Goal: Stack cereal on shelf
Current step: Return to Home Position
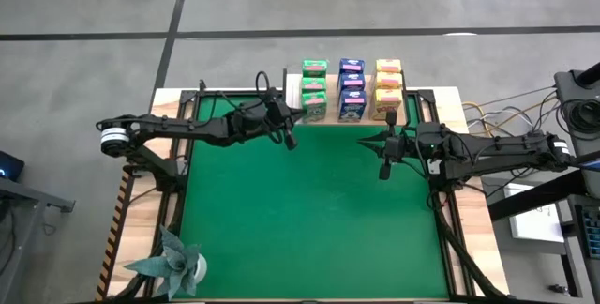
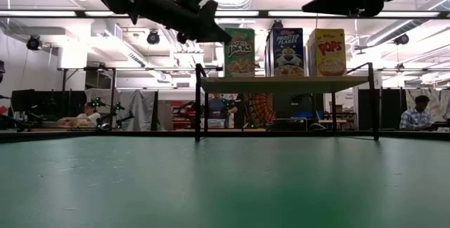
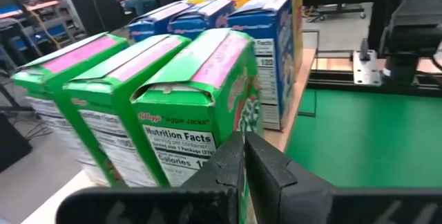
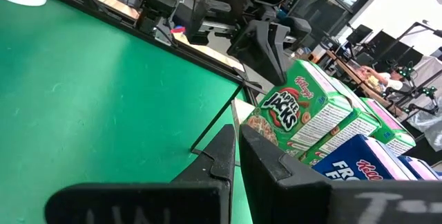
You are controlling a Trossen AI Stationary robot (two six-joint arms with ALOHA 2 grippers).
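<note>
Nine cereal boxes [image 1: 352, 89] upright on shelf [image 2: 285, 85]: green, blue, yellow rows.

shelf [image 1: 413, 109] is set at the far edge of the mat [image 1: 309, 220] | cereal boxes [image 1: 352, 88] are stood on it in three front-to-back rows of three | paper plant [image 1: 173, 262] is placed at the mat's near left corner

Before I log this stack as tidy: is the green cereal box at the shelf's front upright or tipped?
Upright: the green cereal box stands square on the shelf, its print level.
</note>
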